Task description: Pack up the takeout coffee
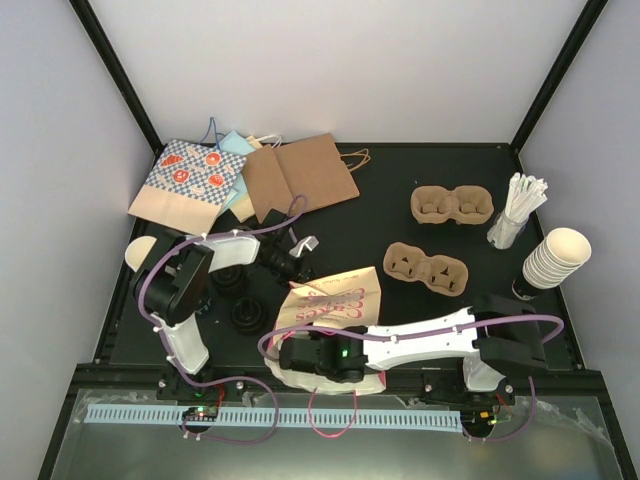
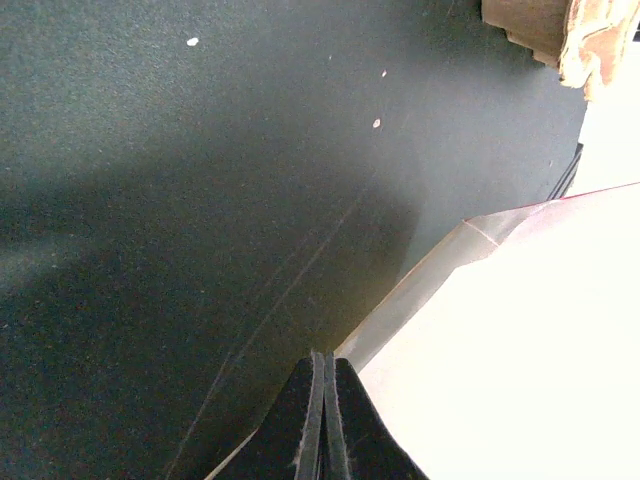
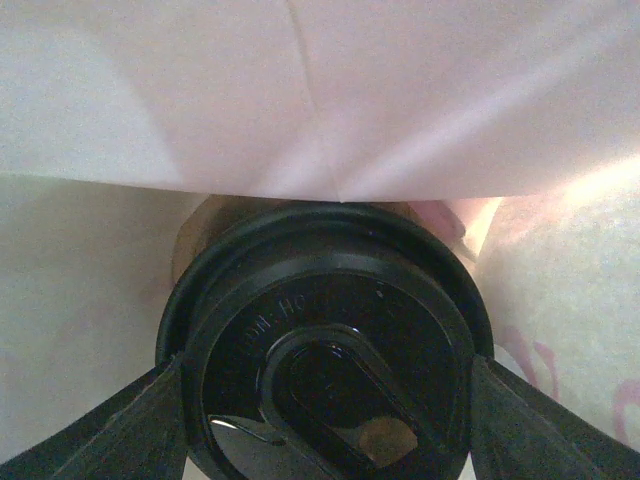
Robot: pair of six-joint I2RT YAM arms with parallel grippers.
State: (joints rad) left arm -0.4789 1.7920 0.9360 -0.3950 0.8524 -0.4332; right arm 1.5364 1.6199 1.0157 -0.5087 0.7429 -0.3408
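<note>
My right pincer (image 3: 325,372) was clamped on a small cream paper cup capped with a round black plastic lid (image 3: 330,300), one finger pressed against each side of the lid's rim. The cup sat inside a white paper bag with red print (image 1: 335,305) that lay near the near edge of the black worktop (image 1: 380,215), roughly at its middle. My right wrist view showed the bag's pale walls close above the cup and on both sides of it. My left pincer (image 2: 322,400) had its fingers drawn together, with the bag's edge lying just beside the tips; I could not tell whether any paper was caught between them. By the left edge, close to my left arm, lay some round black lids (image 1: 245,315); whether cups stood under them I could not tell. Toward the far left corner lay overlapping flat bags: a blue-checked paper bag with red patches (image 1: 185,180), a light blue paper bag (image 1: 235,165) and a brown kraft paper bag (image 1: 300,175). On the right half sat two brown moulded cardboard cup carriers, one farther back (image 1: 452,205) and one nearer (image 1: 427,265). Near the right edge stood a clear holder of white sticks (image 1: 515,212) and a stack of lidless cream paper cups (image 1: 560,258).
</note>
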